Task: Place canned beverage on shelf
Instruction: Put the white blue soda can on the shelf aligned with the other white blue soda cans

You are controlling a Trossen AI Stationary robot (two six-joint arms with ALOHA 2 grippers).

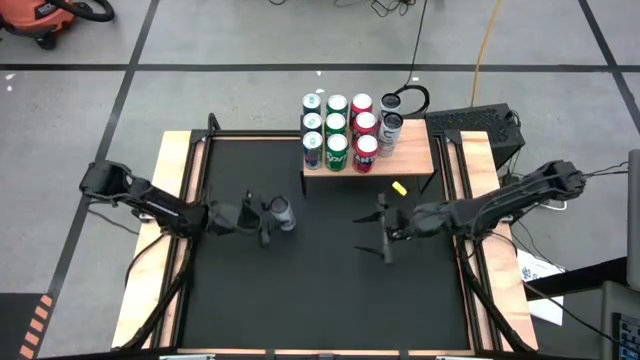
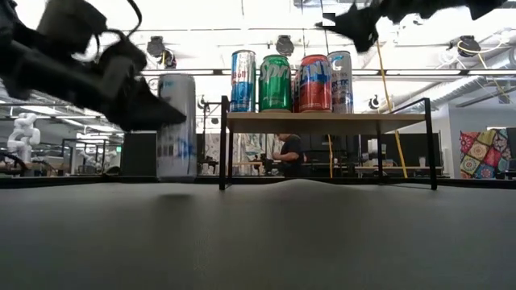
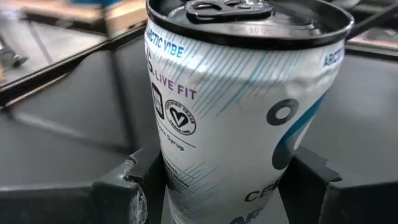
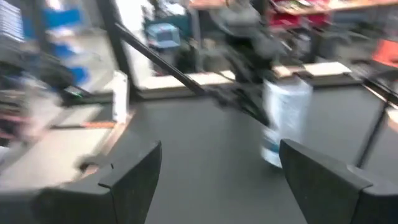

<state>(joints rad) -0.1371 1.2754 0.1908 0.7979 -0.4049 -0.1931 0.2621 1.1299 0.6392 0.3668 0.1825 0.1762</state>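
The silver-white can (image 1: 283,212) is held above the black mat of the table (image 1: 300,290), left of centre and well apart from the shelf (image 1: 415,160), which sits at the far middle of the mat. In the left wrist view the can (image 3: 242,106) fills the frame, pull tab on top, with light-blue streaks and lettering down its side, and the left tool's two dark fingers (image 3: 130,186) sit against its lower body on either side. The left tool (image 1: 268,215) is closed around the can, reaching in from the left; in the low view the can (image 2: 177,125) hangs with its base above the mat while the dark tool (image 2: 141,101) covers its left side. The shelf (image 2: 322,122) is a light-wood board on thin black legs, and its left part carries a block of upright cans (image 1: 345,130) in blue, green, red and white, leaving the right part of the board bare. A small yellow object (image 1: 399,188) lies on the mat just near of the shelf. The right tool (image 1: 385,232) hangs above the mat right of centre with its fingers spread and nothing between them; its wrist view looks across the mat toward the can (image 4: 285,118) and the left arm.
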